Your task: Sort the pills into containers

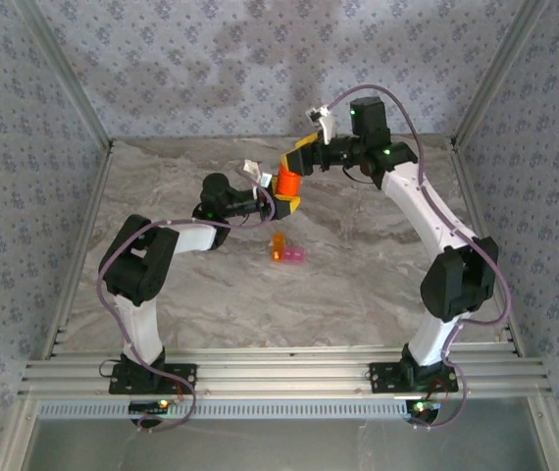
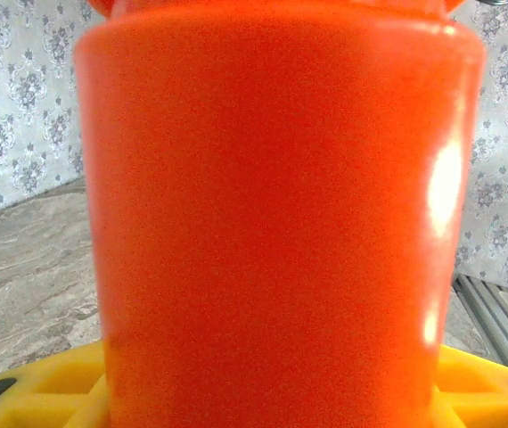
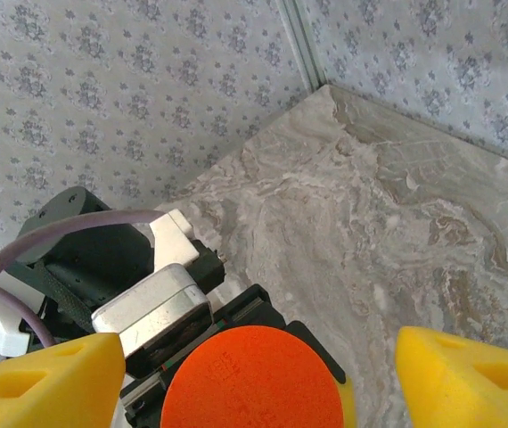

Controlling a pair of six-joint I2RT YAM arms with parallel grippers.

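Left end effector (image 1: 287, 196) clamped, right end effector (image 1: 295, 163) open above it.

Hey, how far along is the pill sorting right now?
Nothing visibly sorted yet: the orange bottle is capped. The left hand grips it; the open right hand straddles the cap. Uncapping and filling the orange and pink containers remain.

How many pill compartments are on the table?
2, joined, midway across the table: the orange compartment on the left, the pink compartment on its right. None seems hidden.
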